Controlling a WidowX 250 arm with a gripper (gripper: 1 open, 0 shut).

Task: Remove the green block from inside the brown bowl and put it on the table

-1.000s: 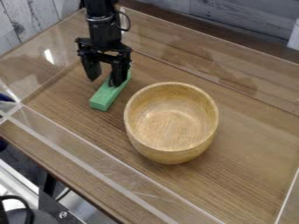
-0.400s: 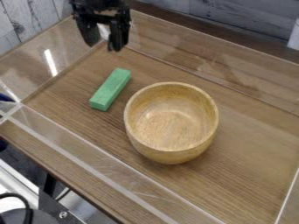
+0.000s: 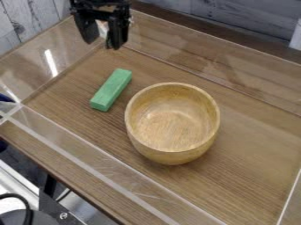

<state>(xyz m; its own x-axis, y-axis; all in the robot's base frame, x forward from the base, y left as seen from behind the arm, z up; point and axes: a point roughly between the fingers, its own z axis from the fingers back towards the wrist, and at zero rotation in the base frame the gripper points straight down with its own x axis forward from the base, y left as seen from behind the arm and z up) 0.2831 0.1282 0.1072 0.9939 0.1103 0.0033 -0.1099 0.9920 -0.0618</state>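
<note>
A black two-fingered robot gripper [image 3: 102, 32] is hanging near 11 o'clock in the cam view, its fingers spread wide w/ nothing between them, well apart from the objs below. Just inward of it, toward center, the green block [image 3: 112, 90] is lying flat on the brown wood-grain tabletop [image 3: 62, 104], outside the bowl, at approx 10 o'clock of frame center. The light tan wooden bowl [image 3: 173, 121] is sitting upright at about 4 o'clock from the block, near it but not touching, its hollow showing no contents.

The block is resting there, presumably, b/c the job is calling for it out of the bowl and on the table; the spot is likely serving as a handy set-down area beside the rim. The gripper is standing off w/ open fingers, prob. b/c no further grip is needed. The task is looking complete, w/ only a retreat or a halt remaining; a low sweep could nudge the block.

The block is pointing at roughly 1 o'clock, its other end at 7, so its long axis is running aslant, one end toward the gripper's side and the other toward the near left of the table.
</note>
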